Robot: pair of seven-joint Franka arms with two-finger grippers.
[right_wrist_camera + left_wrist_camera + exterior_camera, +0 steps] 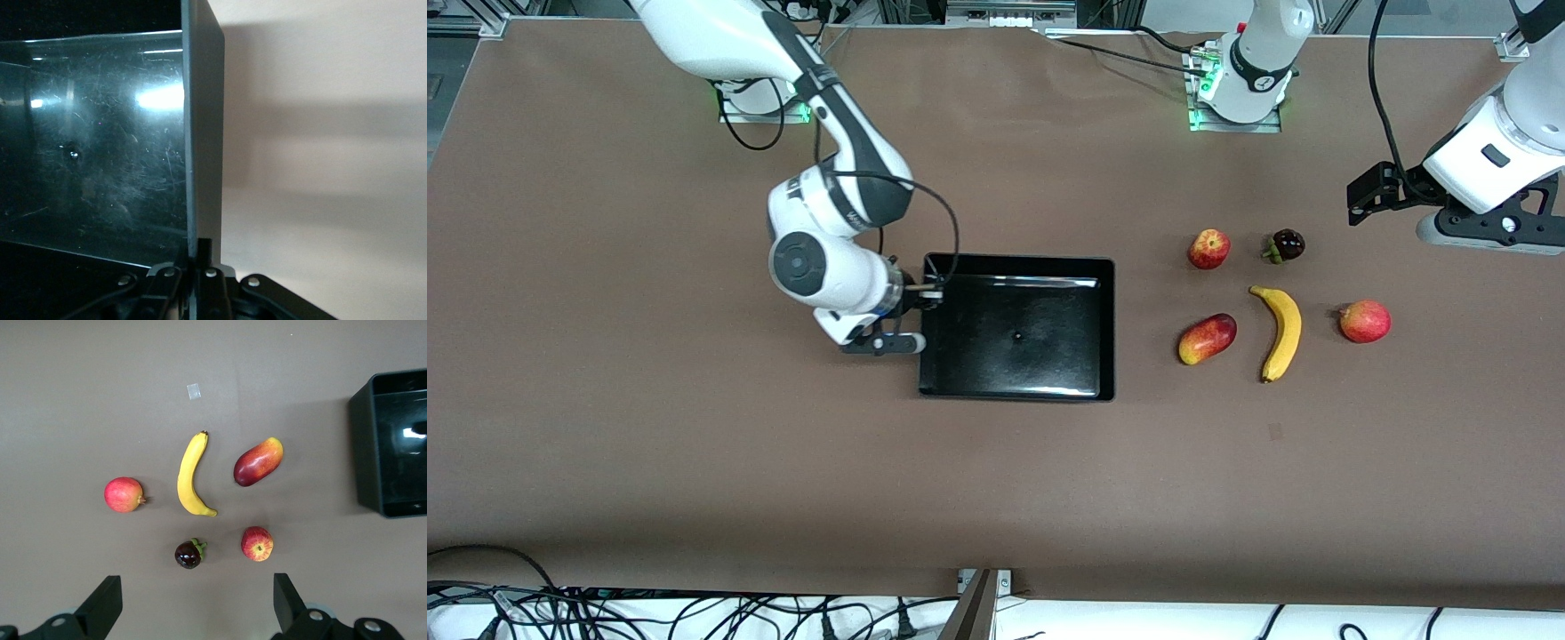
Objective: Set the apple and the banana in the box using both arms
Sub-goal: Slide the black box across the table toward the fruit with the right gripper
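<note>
The apple (1208,249) lies on the brown table among other fruit, toward the left arm's end from the box. The banana (1282,331) lies nearer the front camera than the apple. The black box (1018,259) holds no fruit. My right gripper (932,298) is shut on the box's wall at the right arm's end, and the wall (202,133) runs between its jaws (200,250). My left gripper (1369,196) is open and empty, up over the table beside the fruit. The left wrist view shows the apple (257,543), banana (191,475), box (367,453) and my left gripper (193,613).
An oblong red-yellow mango (1207,339) lies beside the banana. An evenly red round fruit (1365,321) lies toward the left arm's end. A dark mangosteen (1287,245) lies beside the apple. They show in the left wrist view too: mango (258,461), red fruit (124,495), mangosteen (189,554).
</note>
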